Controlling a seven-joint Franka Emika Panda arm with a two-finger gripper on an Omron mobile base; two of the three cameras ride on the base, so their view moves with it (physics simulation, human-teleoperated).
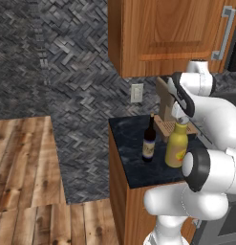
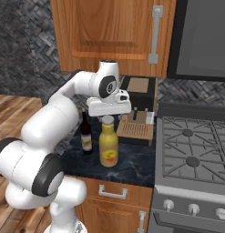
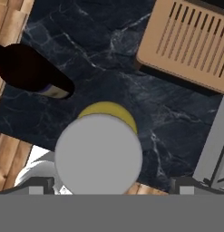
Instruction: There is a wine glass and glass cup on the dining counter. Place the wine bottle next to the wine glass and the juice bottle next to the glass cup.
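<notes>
The hand is hanging directly above the juice bottle, its jaws standing wide and gripping nothing; judged from this alignment, it is lining up for a top-down descent over the pale cap, which is sitting centred between the fingertips in the hand view. The juice bottle is standing upright, long axis vertical, neck pointing straight up at the hand, near the front edge of the dark tabletop. The wine bottle is standing upright just beside it, apart, toward the tabletop's free side edge, neck also pointing up. A coffee machine with a slotted drip tray is sitting behind both, near the back edge beside the stove.
</notes>
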